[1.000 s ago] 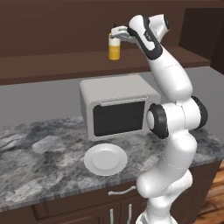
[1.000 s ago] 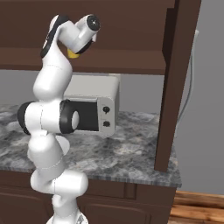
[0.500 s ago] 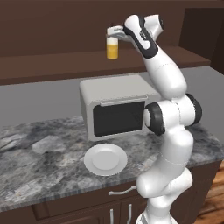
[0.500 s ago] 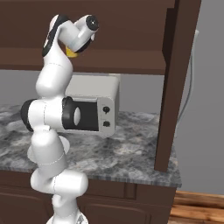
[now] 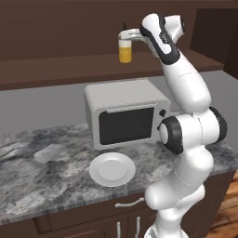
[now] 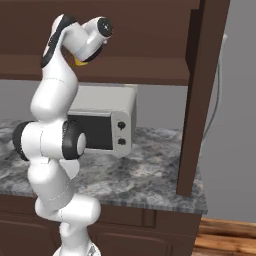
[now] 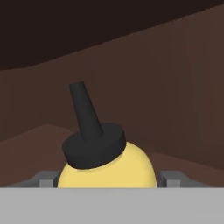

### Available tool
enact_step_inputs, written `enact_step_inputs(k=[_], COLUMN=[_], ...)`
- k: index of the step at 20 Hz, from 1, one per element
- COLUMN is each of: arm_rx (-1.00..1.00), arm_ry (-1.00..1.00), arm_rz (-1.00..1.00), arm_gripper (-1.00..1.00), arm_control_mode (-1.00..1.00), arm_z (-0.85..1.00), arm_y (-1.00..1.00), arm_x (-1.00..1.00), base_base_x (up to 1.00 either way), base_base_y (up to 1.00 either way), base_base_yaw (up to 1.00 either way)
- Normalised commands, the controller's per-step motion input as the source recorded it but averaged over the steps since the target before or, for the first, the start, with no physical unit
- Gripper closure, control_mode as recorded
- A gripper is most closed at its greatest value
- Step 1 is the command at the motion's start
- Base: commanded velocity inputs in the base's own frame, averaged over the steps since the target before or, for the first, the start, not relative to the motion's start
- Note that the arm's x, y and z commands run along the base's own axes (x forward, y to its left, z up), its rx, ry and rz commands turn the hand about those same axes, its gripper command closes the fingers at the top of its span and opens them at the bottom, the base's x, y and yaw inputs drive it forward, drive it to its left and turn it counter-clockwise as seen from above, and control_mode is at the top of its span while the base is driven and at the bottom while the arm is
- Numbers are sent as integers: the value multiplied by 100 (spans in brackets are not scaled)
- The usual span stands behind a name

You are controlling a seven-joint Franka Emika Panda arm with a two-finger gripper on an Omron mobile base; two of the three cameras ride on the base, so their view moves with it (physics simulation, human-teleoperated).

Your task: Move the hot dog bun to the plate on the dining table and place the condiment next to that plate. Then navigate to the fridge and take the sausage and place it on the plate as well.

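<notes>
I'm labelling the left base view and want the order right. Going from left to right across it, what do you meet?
White plate → condiment held up by the end effector → microwave → the arm's dark elbow joint.

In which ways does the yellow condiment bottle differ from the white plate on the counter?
The condiment is yellow with a white band and a dark pointed cap; the white plate is plain white. The condiment stands upright and slim, while the white plate is round and lies flat. The condiment is up at shelf height in the gripper; the white plate rests on the marbled counter in front of the microwave.
</notes>
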Motion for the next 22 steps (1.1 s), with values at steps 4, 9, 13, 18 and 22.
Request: enact_step_inputs(k=[4,9,13,18,22], arm_rx=[0,0,0,-4,-1], arm_ry=[-9,-1,10,15,13], arm_rz=[0,-3,-6,-9,-11], arm_gripper=[100,100,100,100,100], arm_control_mode=[-100,-100,-100,-100,-100], arm_z=[0,29,26,-24,-54], arm_y=[-34,-15,0,0,0], arm_x=[-100,-100,-100,-100,-100], base_base_x=[0,0,0,0,0], base_base_y=[0,0,0,0,0], base_base_yaw=[0,0,0,0,0])
